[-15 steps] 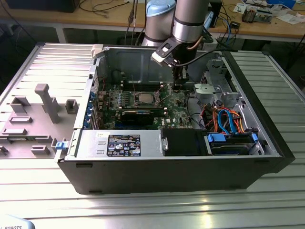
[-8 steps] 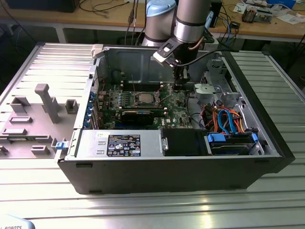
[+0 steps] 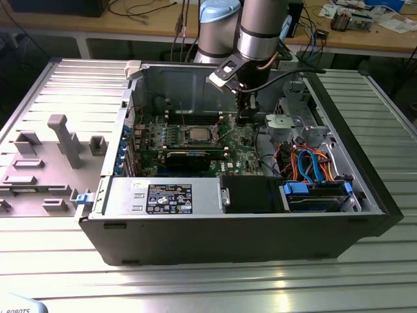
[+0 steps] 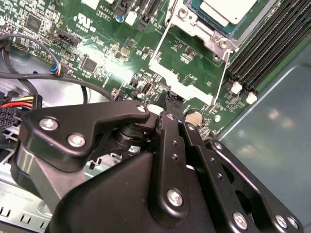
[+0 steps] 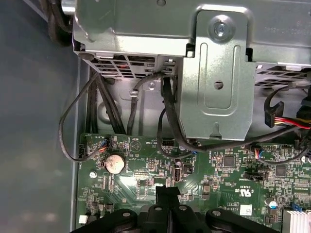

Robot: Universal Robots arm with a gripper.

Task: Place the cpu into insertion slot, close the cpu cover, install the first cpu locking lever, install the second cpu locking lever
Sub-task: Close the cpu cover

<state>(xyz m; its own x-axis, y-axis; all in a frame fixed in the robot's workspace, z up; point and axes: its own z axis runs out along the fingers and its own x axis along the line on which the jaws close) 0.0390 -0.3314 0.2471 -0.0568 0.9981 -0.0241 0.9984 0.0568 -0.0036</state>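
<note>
While its jaws were clenched together on nothing, the gripper [image 4: 174, 101] hovered close over the green circuit board [image 4: 97, 29], near a thin wire lever [image 4: 220, 73]; the cpu [image 4: 228, 8] sat in the insertion slot [image 3: 187, 136], apart from the gripper.

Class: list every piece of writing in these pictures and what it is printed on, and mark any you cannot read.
Black label on the silver metal box, exterior view: print too small to read.
White sticker beside it: likewise.
White lettering on the green circuit board, both wrist views: too small and blurred to quote.
White object, exterior view's lower left corner: lettering cut off.
</note>
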